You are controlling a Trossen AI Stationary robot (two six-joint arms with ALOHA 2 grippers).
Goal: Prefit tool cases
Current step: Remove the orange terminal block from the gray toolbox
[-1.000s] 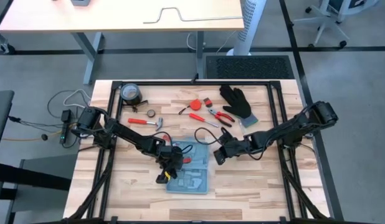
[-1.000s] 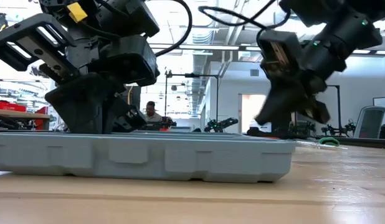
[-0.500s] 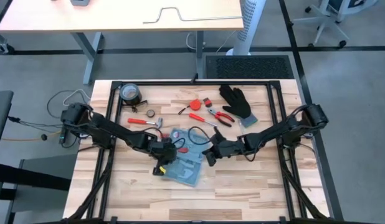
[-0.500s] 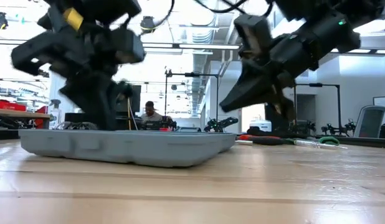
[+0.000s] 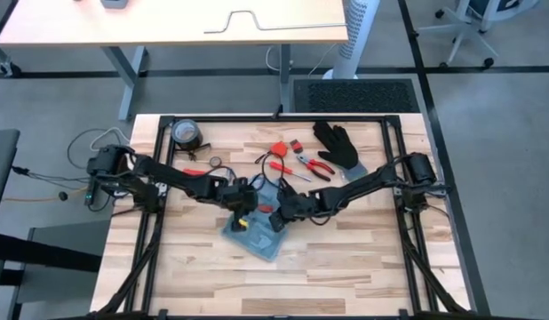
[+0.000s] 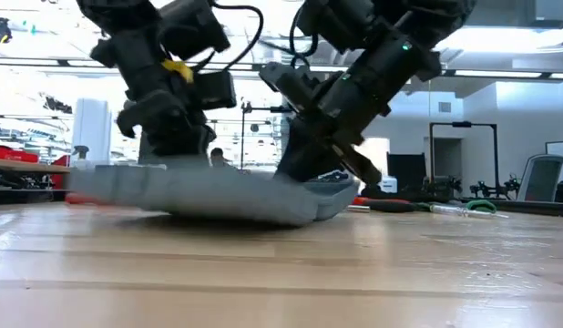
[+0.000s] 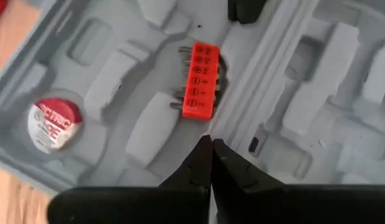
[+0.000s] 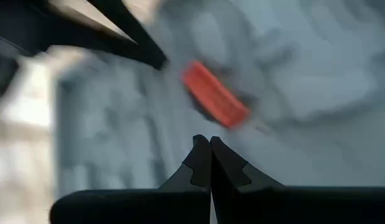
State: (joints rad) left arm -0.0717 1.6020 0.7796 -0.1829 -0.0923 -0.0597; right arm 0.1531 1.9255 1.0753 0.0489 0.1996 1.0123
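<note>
The tool case (image 5: 254, 233) lies open near the middle of the desk (image 5: 363, 267), turned askew to the desk's edges, with its moulded slots facing up. It looks like thin, stiff plastic: light enough to skid on the smooth wood at a nudge, and hollow, so it may flex or tip if pressed at one end. In the low view its left end seems lifted a little off the wood. The raised rims and the hinge ridge between the two halves are probably the surest places to take hold or push; the shallow slots give little purchase.

The left end effector (image 7: 210, 144) hangs over the case's inside with its fingers closed together and nothing between them, just short of a red bit holder (image 7: 200, 81) seated in a slot, beside the ridge.

The right end effector (image 8: 209, 144) is also over the open case, fingers pressed together and empty, pointing towards the same red holder. Whether either tip touches the plastic, I cannot tell.
</note>
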